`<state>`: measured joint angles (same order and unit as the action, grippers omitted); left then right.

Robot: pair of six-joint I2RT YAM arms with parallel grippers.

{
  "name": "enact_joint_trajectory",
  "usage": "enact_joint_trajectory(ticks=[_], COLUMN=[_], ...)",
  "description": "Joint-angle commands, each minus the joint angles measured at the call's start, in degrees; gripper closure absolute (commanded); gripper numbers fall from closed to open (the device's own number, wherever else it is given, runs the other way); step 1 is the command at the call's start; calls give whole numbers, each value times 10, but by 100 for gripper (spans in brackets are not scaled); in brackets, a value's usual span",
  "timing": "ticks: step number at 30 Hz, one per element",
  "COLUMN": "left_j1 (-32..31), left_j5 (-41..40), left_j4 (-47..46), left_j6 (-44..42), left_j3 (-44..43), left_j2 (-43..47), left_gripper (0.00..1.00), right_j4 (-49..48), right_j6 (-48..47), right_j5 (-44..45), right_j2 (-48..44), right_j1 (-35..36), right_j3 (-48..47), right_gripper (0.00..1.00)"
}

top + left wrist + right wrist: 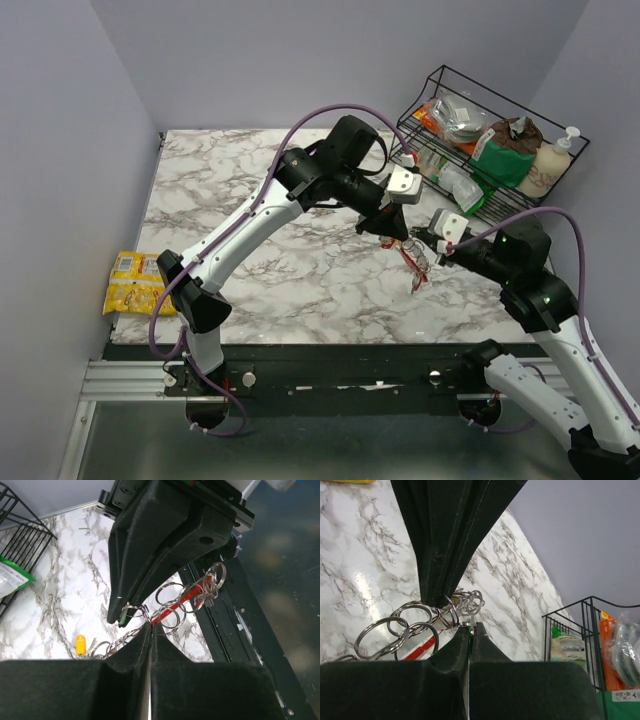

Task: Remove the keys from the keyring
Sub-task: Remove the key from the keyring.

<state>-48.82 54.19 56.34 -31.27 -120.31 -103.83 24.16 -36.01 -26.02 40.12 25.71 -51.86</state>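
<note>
Desk [300,300] lies open beneath me, with a wire basket [560,190] crowding its far right. The keyring [187,597] hangs between my arms, its keys seemingly all still on, a yellow key [80,645] among them. My right jaws clench a green-headed key [134,610]. My left jaws are pressed together beside it, their grasp unclear.

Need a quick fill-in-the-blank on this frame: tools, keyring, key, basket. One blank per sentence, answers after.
1. The left tool and right tool meet above the ___-patterned tabletop.
2. The coloured part of the keyring is ___.
3. The key in the left wrist view has a ___ head.
4. The wire basket stands at the table's back ___ corner.
Missing words: marble; red; yellow; right.
</note>
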Motion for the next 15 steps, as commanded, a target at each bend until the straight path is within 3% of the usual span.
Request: enact_joint_trajectory(ticks=[1, 7, 15], left_j1=[-3, -3, -3], left_j5=[66, 77, 11], left_j4=[-4, 6, -30], left_j6=[3, -2, 30], left_j3=[-9, -15, -18], left_j2=[19, 23, 28], left_gripper=[82, 72, 72], right_j4=[51, 63, 93], right_j6=[-25, -23, -39], right_j5=[34, 29, 13], right_j2=[2, 3, 4], right_j1=[-8, -8, -8], right_j3=[-40, -68, -85], right_gripper=[99, 99, 99])
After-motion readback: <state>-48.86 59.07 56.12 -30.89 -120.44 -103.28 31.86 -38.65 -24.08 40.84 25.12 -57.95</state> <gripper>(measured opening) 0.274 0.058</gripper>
